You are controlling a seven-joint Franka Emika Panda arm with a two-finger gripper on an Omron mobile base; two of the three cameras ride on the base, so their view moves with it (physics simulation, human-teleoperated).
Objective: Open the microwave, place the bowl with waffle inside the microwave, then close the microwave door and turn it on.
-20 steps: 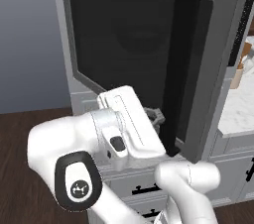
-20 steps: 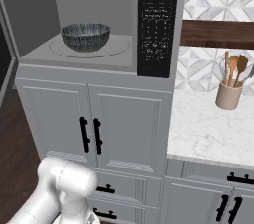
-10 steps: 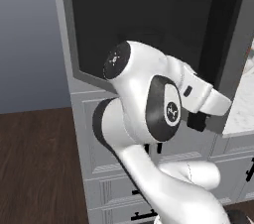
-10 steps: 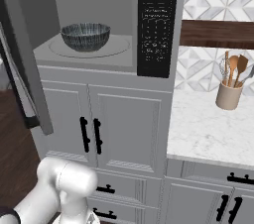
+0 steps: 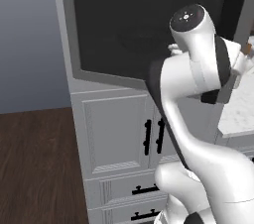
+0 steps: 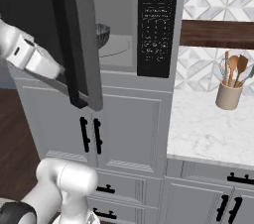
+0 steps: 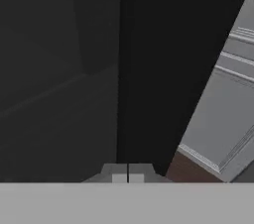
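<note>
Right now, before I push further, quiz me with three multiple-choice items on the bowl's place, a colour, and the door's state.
1. Where is the bowl?
A. on the marble counter
B. inside the microwave
C. on the floor

2. What colour is the handle on the microwave door?
A. black
B. white
C. red

3. How does the microwave door stand?
A. latched shut
B. partly open
C. taken off

Answers: 1 B, it sits on the turntable behind the door's edge. 2 A, a long dark bar. 3 B, the cavity shows past the door's free edge.
</note>
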